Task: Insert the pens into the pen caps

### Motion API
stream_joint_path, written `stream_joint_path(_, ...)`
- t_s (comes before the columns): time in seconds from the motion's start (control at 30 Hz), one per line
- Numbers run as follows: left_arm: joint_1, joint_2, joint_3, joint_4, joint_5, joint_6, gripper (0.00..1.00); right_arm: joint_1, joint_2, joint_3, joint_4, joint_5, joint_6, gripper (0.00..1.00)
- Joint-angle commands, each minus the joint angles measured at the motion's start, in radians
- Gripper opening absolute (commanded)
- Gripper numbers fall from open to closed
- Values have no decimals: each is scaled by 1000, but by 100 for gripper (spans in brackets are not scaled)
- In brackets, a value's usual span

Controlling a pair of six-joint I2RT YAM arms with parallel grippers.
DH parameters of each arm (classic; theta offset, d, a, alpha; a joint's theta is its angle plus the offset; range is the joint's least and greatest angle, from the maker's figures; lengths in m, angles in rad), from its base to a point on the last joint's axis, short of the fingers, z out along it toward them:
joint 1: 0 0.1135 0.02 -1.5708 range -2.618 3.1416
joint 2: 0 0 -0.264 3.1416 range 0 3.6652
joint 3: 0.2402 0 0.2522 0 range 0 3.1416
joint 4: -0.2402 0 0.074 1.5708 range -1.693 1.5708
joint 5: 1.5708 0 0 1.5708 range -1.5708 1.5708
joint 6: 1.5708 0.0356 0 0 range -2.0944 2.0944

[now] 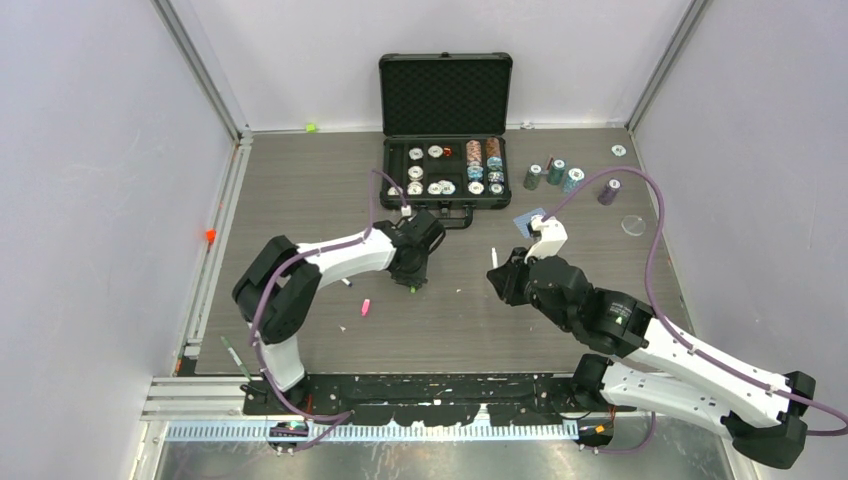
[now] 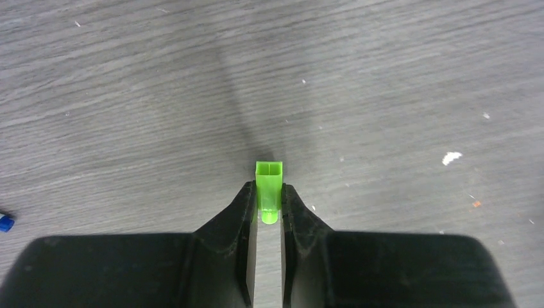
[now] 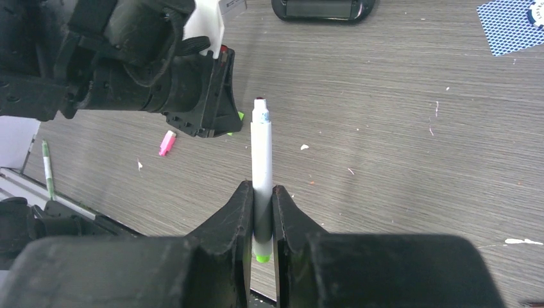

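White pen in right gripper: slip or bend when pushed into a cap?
Probably stiff: the white pen juts straight from the right gripper, no sag. Smooth round barrel, pinched near its tail, may pivot or slide back under tip load. Likely rolls if dropped.

Left arm (image 1: 345,255) & right arm (image 1: 690,370): white links, black joints, purple cables (image 1: 662,215), black tool fingers (image 2: 224,224).
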Motion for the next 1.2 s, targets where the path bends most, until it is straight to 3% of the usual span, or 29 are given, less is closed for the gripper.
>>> stream_joint_path(0.0,4,-163,-41,128,47,21,0,3,-4,8,86,-21,-32,1)
stream_joint_path(0.3,4,-479,-140,304,-30,25,0,3,-8,-4,248,-132,-136,0)
stream_joint_path(0.47,32,-618,-181,369,-33,-64,0,4,21,6,337,-207,-203,0)
stream_joint_path(0.57,87,-685,-248,493,44,-137,0,3,49,11,397,-252,-238,0)
stream_joint_path(0.73,233,-755,-400,793,310,-284,0,3,110,20,468,-321,-265,1)
stream_joint_path(0.9,299,-737,-411,924,484,-378,0,3,170,39,500,-353,-271,0)
stream_joint_path(1.17,302,-750,-468,1109,559,-418,0,6,191,26,526,-384,-261,1)
